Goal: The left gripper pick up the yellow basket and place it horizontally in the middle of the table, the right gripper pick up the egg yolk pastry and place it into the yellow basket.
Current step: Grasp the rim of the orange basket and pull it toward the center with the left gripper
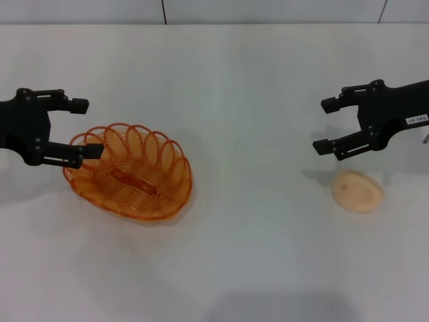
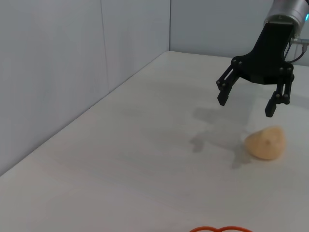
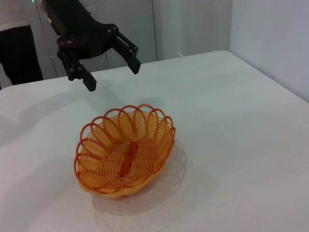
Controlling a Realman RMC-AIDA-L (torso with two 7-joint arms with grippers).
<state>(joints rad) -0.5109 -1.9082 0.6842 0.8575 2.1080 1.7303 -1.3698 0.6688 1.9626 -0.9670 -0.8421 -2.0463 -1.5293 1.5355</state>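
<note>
The yellow basket (image 1: 131,171) stands upright and empty on the white table (image 1: 255,255), left of the middle. It also shows in the right wrist view (image 3: 125,150), and its rim shows in the left wrist view (image 2: 221,229). My left gripper (image 1: 86,127) is open at the basket's left end, above the rim and holding nothing; the right wrist view shows it too (image 3: 112,76). The egg yolk pastry (image 1: 357,191) lies on the table at the right (image 2: 265,142). My right gripper (image 1: 324,126) is open and empty, hovering just above and behind the pastry (image 2: 245,105).
A grey wall runs along the table's far edge (image 1: 201,10). Bare tabletop lies between the basket and the pastry.
</note>
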